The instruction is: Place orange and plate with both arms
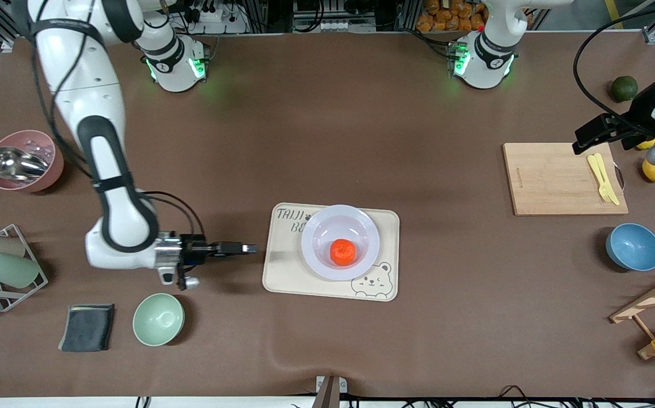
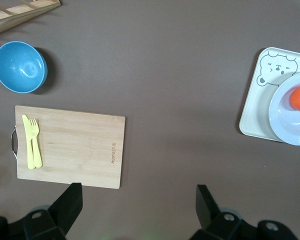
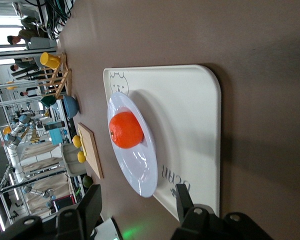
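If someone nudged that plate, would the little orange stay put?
Probably mostly. The orange is round, so it could roll, but it sits in the plate's sunken centre, which should catch it. The plate itself looks smooth and may slide on the tray.

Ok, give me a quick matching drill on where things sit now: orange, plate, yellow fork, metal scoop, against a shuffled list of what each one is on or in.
Things:
1. orange
2. plate
3. yellow fork
4. metal scoop

Places:
A. on the wooden cutting board
B. in the pink bowl
C. on the cream bear-printed tray
D. in the sunken centre of the plate

Pairs: 1-D, 2-C, 3-A, 4-B
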You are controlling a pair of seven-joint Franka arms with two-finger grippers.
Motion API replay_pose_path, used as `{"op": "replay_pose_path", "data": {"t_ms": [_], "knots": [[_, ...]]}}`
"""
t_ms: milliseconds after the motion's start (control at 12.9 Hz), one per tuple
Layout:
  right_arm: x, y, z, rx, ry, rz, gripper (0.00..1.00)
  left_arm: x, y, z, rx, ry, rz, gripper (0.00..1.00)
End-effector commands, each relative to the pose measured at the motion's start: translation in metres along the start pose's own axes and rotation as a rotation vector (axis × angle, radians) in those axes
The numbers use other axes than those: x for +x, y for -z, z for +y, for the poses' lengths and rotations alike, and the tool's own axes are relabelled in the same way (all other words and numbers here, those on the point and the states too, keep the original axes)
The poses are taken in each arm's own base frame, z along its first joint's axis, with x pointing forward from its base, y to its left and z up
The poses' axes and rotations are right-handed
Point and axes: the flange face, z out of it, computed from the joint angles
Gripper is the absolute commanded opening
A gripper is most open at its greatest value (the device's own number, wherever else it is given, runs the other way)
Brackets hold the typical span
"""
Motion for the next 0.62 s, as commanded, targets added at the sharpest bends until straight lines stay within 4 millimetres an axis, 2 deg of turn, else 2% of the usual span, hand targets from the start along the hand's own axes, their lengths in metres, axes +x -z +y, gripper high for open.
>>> {"op": "replay_pose_path", "data": {"t_ms": [0,233,311,388,543], "knots": [[0.005,0.064,-0.011,-0.069,-0.015,-0.056,0.72,-0.002,0.006,-0.001,-0.012,-0.017,0.011,1.00],[0.002,0.130,-0.002,-0.160,-0.037,-0.091,0.76,-0.003,0.007,-0.001,-0.012,-0.019,0.012,1.00],[-0.001,0.154,-0.012,-0.209,-0.033,-0.081,0.94,-0.003,0.007,-0.001,-0.012,-0.018,0.012,1.00],[-0.006,0.170,-0.017,-0.271,-0.026,-0.075,1.00,-0.003,0.007,-0.001,-0.012,-0.018,0.012,1.00],[-0.017,0.200,-0.034,-0.412,-0.005,-0.057,1.00,-0.003,0.009,-0.001,-0.012,-0.016,0.015,1.00]]}}
